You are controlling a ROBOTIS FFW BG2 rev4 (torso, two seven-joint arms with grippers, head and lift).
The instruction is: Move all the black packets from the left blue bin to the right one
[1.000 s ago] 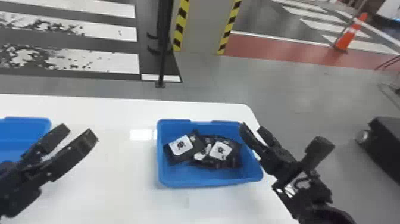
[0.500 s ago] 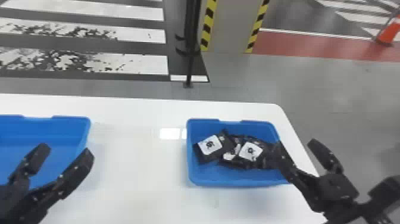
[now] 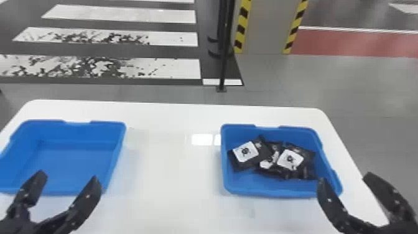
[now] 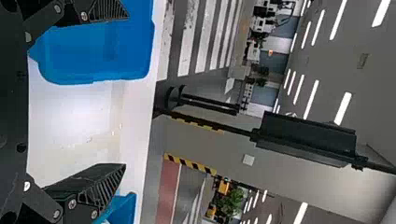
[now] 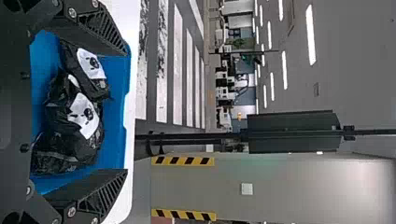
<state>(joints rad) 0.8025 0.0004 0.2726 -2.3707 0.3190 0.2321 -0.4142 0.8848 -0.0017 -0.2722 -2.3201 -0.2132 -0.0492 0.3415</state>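
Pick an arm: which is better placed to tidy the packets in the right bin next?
Right, I'd say. The right gripper is open at the right bin, facing the black packets in the right wrist view; the left gripper is over by the left bin.

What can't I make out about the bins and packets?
Number of black packets: head view, they overlap one another.
Left blue bin, near left corner: head view, cut off by left edge.
Right blue bin, near right rim: head view, partly behind right gripper.
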